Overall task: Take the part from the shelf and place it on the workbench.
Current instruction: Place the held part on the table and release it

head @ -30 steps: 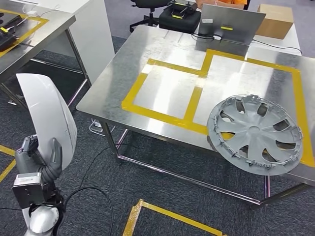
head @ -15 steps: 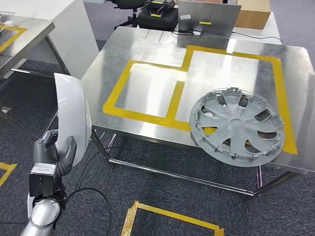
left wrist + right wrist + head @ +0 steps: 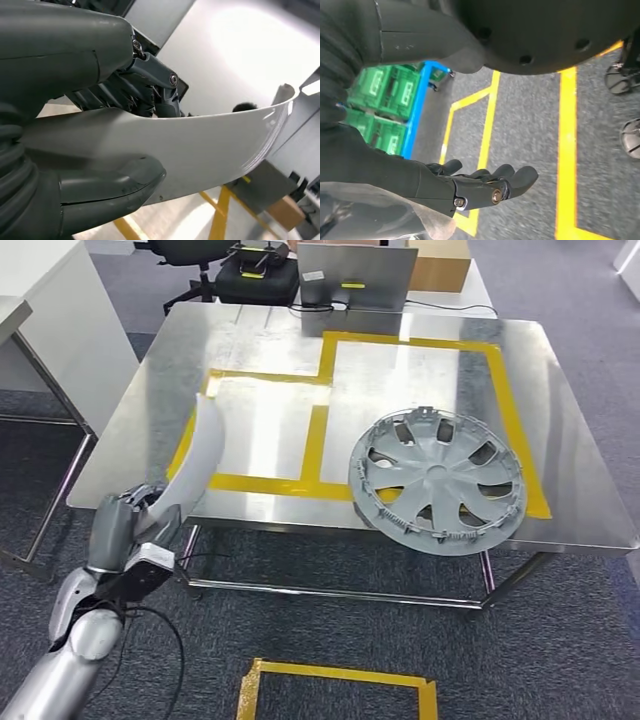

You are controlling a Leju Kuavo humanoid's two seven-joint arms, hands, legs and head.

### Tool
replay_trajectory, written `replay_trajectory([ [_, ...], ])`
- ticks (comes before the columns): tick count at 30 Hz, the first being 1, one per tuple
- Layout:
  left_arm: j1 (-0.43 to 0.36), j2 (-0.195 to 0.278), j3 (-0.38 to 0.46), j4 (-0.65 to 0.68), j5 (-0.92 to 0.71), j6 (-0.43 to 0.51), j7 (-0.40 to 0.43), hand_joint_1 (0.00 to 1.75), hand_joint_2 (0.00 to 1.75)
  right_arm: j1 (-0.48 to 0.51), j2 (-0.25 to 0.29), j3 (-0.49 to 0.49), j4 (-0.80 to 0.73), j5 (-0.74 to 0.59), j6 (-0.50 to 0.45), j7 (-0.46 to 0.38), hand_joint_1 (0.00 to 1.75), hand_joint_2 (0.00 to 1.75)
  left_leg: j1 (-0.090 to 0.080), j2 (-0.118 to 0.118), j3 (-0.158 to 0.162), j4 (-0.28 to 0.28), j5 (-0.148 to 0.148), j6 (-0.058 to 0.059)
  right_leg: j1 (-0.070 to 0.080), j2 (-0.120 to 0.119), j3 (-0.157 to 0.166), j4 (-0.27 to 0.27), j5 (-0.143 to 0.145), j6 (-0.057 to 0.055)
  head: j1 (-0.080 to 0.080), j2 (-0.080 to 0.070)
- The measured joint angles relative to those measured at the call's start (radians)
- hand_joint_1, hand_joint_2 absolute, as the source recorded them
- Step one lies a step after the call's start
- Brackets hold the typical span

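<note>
From the head view, I saw the left hand (image 3: 128,530) gripping the curved white plastic panel part (image 3: 198,455) by its lower end, low at the near left corner of the steel workbench with yellow tape rectangles (image 3: 249,340). A second before, the part had stood broadside and well off to the left of the bench; now I saw it edge-on, its upper end leaning over the bench's near edge above the left taped rectangle. The whole scene had slid across the picture, so I put most of that down to the robot turning and stepping toward the bench. The grey plastic wheel cover (image 3: 436,480) lay flat on the right taped rectangle, overhanging the near edge slightly. I judged the carry nearly finished: the part was not yet resting on the steel, and what remained was to reach forward, lower it and let go.

In the left wrist view, I saw the thick thumb (image 3: 109,187) and the darker fingers (image 3: 151,87) pressed on opposite faces of the white part (image 3: 196,145), a firm clamp.

In the right wrist view, the right hand (image 3: 478,187) hung over grey carpet with yellow floor tape (image 3: 567,150), its fingers extended and loosely apart, holding nothing; green crates (image 3: 376,105) stood beyond
</note>
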Motion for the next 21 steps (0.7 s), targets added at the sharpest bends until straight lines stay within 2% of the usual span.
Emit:
replay_trajectory([
  [1,-0.008,0.008,-0.008,0.014,-0.016,0.000,0.006,1.75,1.75,-0.002,0.000,0.000,0.000,0.002,-0.004,-0.003,0.00,1.75,-0.001,0.010,0.000,-0.001,0.000,0.003,0.001,-0.024,-0.031,0.064,-0.031,0.003,0.003,0.000],
  [2,-0.014,0.014,-0.015,0.028,-0.026,0.000,0.010,1.75,1.75,-0.002,-0.001,0.000,0.000,0.004,-0.008,-0.005,0.00,1.75,-0.002,0.020,0.000,0.000,-0.001,0.004,0.000,-0.035,-0.064,0.129,-0.057,0.006,0.004,0.000],
  [3,-0.018,0.020,-0.021,0.041,-0.034,0.000,0.014,1.75,1.75,-0.002,-0.001,0.000,0.000,0.007,-0.011,-0.007,0.00,1.75,-0.003,0.029,0.000,0.000,-0.001,0.004,-0.001,-0.039,-0.086,0.175,-0.069,0.008,0.004,0.000],
  [4,-0.023,0.025,-0.027,0.051,-0.043,0.002,0.017,1.75,1.75,-0.001,-0.002,0.000,0.000,0.008,-0.012,-0.007,0.00,1.75,-0.003,0.036,0.000,0.000,-0.002,0.004,-0.001,-0.041,-0.091,0.187,-0.063,0.010,0.004,0.000],
  [5,-0.027,0.028,-0.033,0.060,-0.053,0.005,0.021,1.75,1.75,0.000,-0.003,0.000,0.000,0.009,-0.013,-0.006,0.00,1.75,-0.003,0.040,0.000,0.000,-0.002,0.004,-0.001,-0.043,-0.075,0.158,-0.039,0.010,0.005,0.000],
  [7,-0.037,0.033,-0.044,0.070,-0.082,0.023,0.035,1.75,1.75,0.000,-0.005,0.000,0.000,0.008,-0.021,-0.004,0.00,1.75,-0.004,0.043,0.001,0.002,-0.005,-0.001,0.000,-0.048,-0.004,0.023,0.022,0.005,0.005,0.000],
  [8,-0.042,0.036,-0.048,0.074,-0.101,0.042,0.045,1.75,1.75,-0.001,-0.006,0.000,0.000,0.007,-0.027,-0.003,0.00,1.75,-0.006,0.044,0.000,0.004,-0.008,-0.005,0.001,-0.050,0.031,-0.039,0.039,0.001,0.005,0.000],
  [9,-0.047,0.039,-0.051,0.077,-0.122,0.066,0.056,1.75,1.75,-0.002,-0.006,0.000,0.000,0.006,-0.033,-0.005,0.00,1.75,-0.008,0.045,0.000,0.005,-0.009,-0.009,0.002,-0.052,0.053,-0.077,0.045,-0.003,0.004,0.000],
  [12,-0.056,0.050,-0.055,0.085,-0.163,0.118,0.079,1.75,1.75,-0.002,-0.006,0.000,0.000,0.004,-0.044,-0.010,0.00,1.75,-0.009,0.047,0.001,0.005,-0.013,-0.025,0.005,-0.051,0.069,-0.096,0.042,-0.017,0.004,0.000],
  [14,-0.063,0.059,-0.056,0.087,-0.171,0.125,0.084,1.75,1.75,-0.001,-0.006,0.000,0.000,0.004,-0.050,-0.013,0.00,1.75,-0.006,0.045,-0.008,0.035,-0.030,-0.037,0.001,-0.050,0.078,-0.101,0.040,-0.029,0.001,0.000],
  [15,-0.066,0.064,-0.056,0.089,-0.175,0.125,0.086,1.75,1.75,-0.001,-0.006,0.000,0.000,0.004,-0.052,-0.015,0.00,1.75,-0.005,0.043,-0.028,0.080,-0.052,-0.042,-0.001,-0.049,0.084,-0.103,0.037,-0.035,-0.001,0.000],
  [17,-0.068,0.071,-0.057,0.095,-0.184,0.125,0.090,1.75,1.75,-0.002,-0.006,0.000,0.000,0.004,-0.056,-0.017,0.00,1.75,-0.003,0.040,-0.098,0.217,-0.105,-0.049,-0.001,-0.048,0.094,-0.103,0.029,-0.043,-0.004,0.000],
  [18,-0.068,0.073,-0.058,0.099,-0.190,0.125,0.092,1.75,1.75,-0.002,-0.006,0.000,0.000,0.005,-0.056,-0.017,0.00,1.75,-0.003,0.039,-0.132,0.276,-0.120,-0.050,-0.001,-0.046,0.099,-0.103,0.024,-0.044,-0.004,0.000],
  [19,-0.067,0.074,-0.059,0.104,-0.195,0.125,0.094,1.75,1.75,-0.002,-0.006,0.000,0.000,0.006,-0.056,-0.018,0.00,1.75,-0.003,0.038,-0.152,0.302,-0.116,-0.051,0.000,-0.043,0.106,-0.103,0.019,-0.044,-0.004,0.000],
  [20,-0.067,0.075,-0.061,0.107,-0.199,0.125,0.096,1.75,1.75,-0.001,-0.005,0.000,0.000,0.006,-0.056,-0.018,0.00,1.75,-0.003,0.038,-0.154,0.291,-0.092,-0.049,0.000,-0.041,0.114,-0.103,0.014,-0.042,-0.004,0.000],
  [21,-0.067,0.076,-0.062,0.110,-0.201,0.125,0.097,1.75,1.75,-0.001,-0.005,0.000,0.000,0.007,-0.056,-0.019,0.00,1.75,-0.003,0.038,-0.136,0.241,-0.050,-0.047,-0.001,-0.038,0.124,-0.103,0.007,-0.040,-0.004,0.000],
])
